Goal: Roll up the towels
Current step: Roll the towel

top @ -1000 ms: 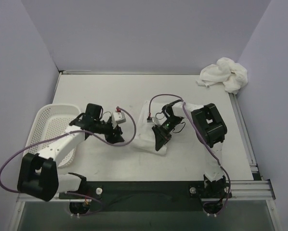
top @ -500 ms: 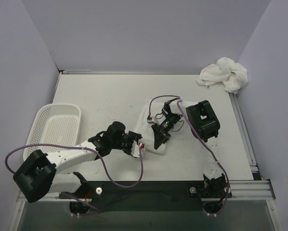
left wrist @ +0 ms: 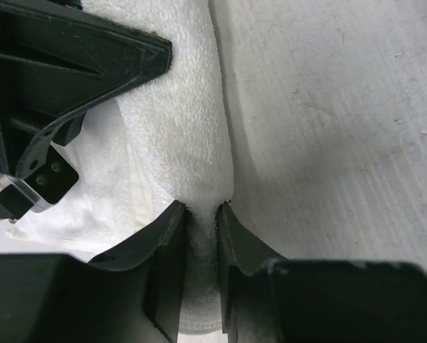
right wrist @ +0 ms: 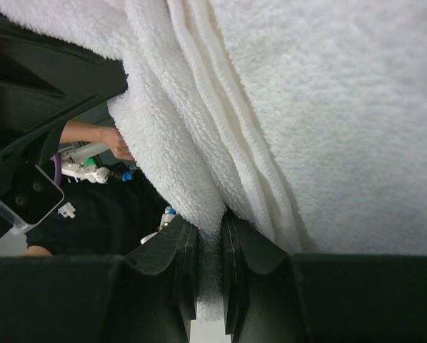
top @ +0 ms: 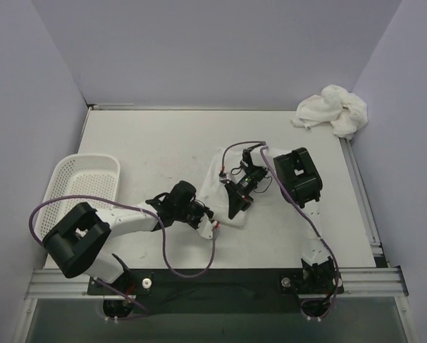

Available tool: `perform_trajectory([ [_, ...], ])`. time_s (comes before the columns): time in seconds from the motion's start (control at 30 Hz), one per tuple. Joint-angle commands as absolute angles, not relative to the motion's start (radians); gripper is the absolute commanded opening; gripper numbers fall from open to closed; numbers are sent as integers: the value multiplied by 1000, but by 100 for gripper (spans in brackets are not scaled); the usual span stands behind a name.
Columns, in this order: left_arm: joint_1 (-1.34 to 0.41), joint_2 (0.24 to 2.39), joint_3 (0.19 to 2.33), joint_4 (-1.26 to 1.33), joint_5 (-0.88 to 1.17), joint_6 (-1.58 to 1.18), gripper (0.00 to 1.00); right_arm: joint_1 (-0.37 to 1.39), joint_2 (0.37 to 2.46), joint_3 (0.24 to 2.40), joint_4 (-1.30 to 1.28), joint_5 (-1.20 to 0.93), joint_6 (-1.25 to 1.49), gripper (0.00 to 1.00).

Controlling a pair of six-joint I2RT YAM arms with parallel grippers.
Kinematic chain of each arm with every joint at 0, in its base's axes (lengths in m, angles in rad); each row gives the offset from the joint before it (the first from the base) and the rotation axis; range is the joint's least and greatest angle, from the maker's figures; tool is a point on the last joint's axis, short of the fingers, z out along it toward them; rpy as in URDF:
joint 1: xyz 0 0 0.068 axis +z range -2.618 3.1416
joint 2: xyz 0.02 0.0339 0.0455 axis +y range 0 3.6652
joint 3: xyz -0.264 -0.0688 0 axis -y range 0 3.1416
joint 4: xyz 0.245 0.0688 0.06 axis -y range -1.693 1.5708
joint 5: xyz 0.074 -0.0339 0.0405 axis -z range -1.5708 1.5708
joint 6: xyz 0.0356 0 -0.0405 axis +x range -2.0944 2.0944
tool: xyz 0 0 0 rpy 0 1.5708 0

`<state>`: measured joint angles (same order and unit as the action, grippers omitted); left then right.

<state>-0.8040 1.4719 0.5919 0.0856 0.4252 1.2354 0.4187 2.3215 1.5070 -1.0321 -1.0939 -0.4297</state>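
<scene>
The towel point(left wrist: 192, 136) is white terry cloth, looped, fluffy and matt. My left gripper point(left wrist: 201, 214) and right gripper point(right wrist: 210, 225) have smooth, matt black plastic fingers. Beside the towel, the table point(left wrist: 342, 128) looks off-white, matt and faintly scratched. Left of the towel, the basket point(top: 78, 189) is white perforated plastic.
</scene>
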Motion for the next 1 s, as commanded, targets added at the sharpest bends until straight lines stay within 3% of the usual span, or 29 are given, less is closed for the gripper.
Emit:
perform_trajectory([
  [0.0,-808,1460,676,-211,422,1186,28,413,2361,1571,-1029,-988,-399,0],
  [0.3,-808,1373,716,-587,400,953,12,500,2372,1732,-1028,-856,-403,1],
  [0.47,-796,1347,673,-606,419,874,10,534,2323,1726,-1020,-851,-411,21],
  [0.57,-750,1374,690,-611,475,861,9,499,2216,1614,-973,-854,-402,26],
  [0.7,-599,1501,747,-662,584,885,8,462,2086,1473,-894,-772,-388,26],
  [0.83,-525,1632,868,-767,695,907,9,439,2033,1431,-894,-721,-361,38],
  [0.97,-477,1785,986,-874,756,946,9,390,1844,1362,-813,-730,-331,38],
])
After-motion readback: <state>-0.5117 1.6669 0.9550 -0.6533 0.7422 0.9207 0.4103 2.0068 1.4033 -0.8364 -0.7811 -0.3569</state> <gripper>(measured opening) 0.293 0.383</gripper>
